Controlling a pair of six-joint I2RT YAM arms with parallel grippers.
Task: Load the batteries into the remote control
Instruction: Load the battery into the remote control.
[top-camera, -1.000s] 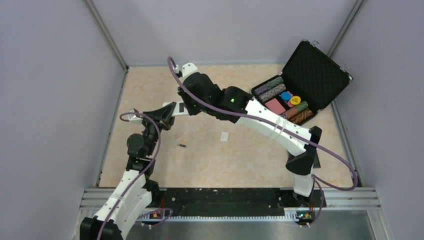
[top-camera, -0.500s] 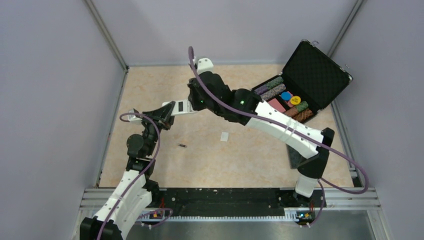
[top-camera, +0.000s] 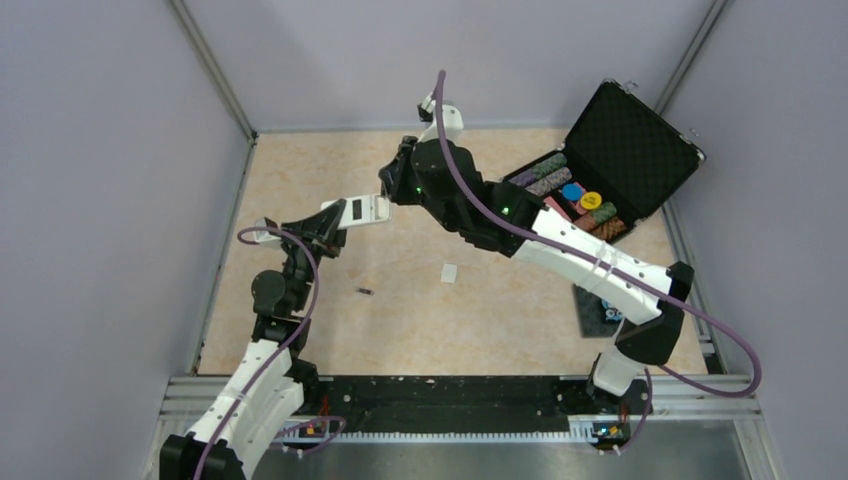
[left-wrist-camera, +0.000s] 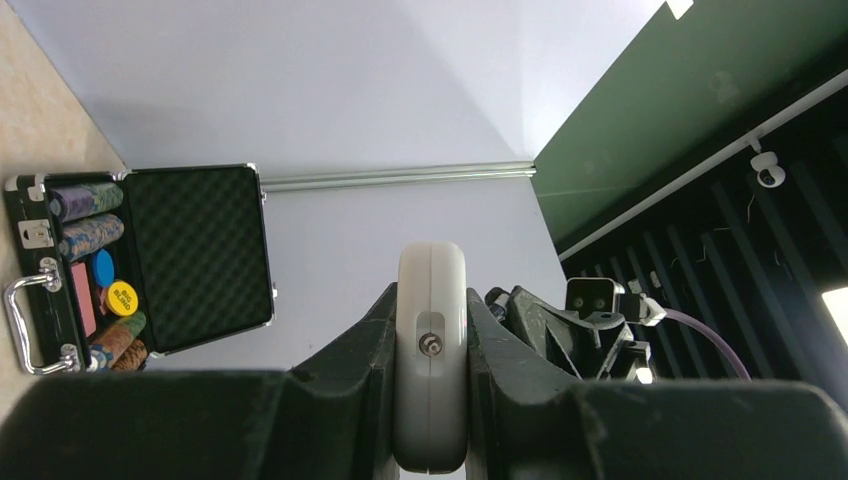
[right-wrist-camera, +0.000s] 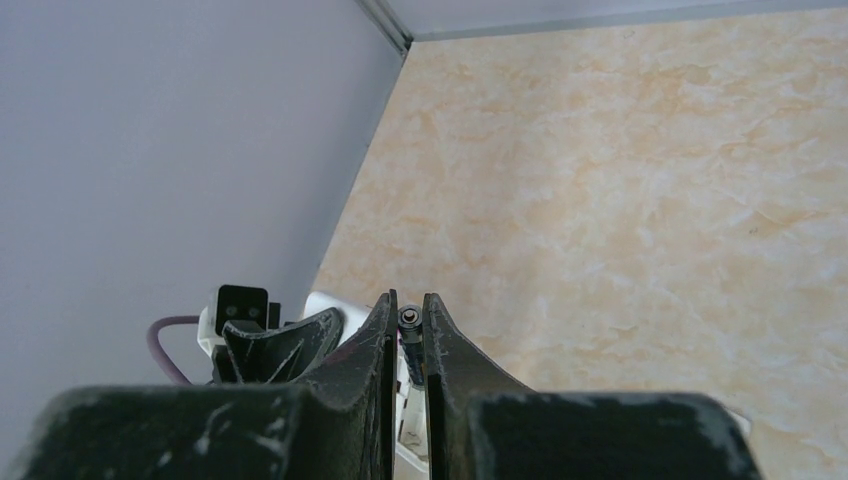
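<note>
One battery (right-wrist-camera: 410, 350) is pinched lengthwise between the fingers of the right end effector (right-wrist-camera: 408, 303), its round terminal end turned toward the wrist camera, a hold judged to suit sliding it end-first into a compartment. The second battery (top-camera: 365, 292) is left lying on the table (top-camera: 480, 320), well apart from both arms, presumably for a later pick; the remote control (left-wrist-camera: 430, 360) is clamped edge-on in the left end effector (left-wrist-camera: 430, 298) and is held raised off the table and stretched toward the right arm, which is judged to be a way of presenting it for loading. In the top view the right end effector is seen just beside the free end of the remote control, and whether the two touch cannot be told; no battery seated in the handset can be made out. The small white cover piece (top-camera: 449, 272) is set down on the table near the loose battery, which suggests that the compartment is uncovered; an open black case (top-camera: 640, 140) of coloured chips is placed at the far right corner, away from the work. A yellow disc (left-wrist-camera: 121, 297) in it carries dark lettering that appears to read "BIG BLIND", though it is too small for certainty; no brand or label can be read on the remote control or on either battery.
</note>
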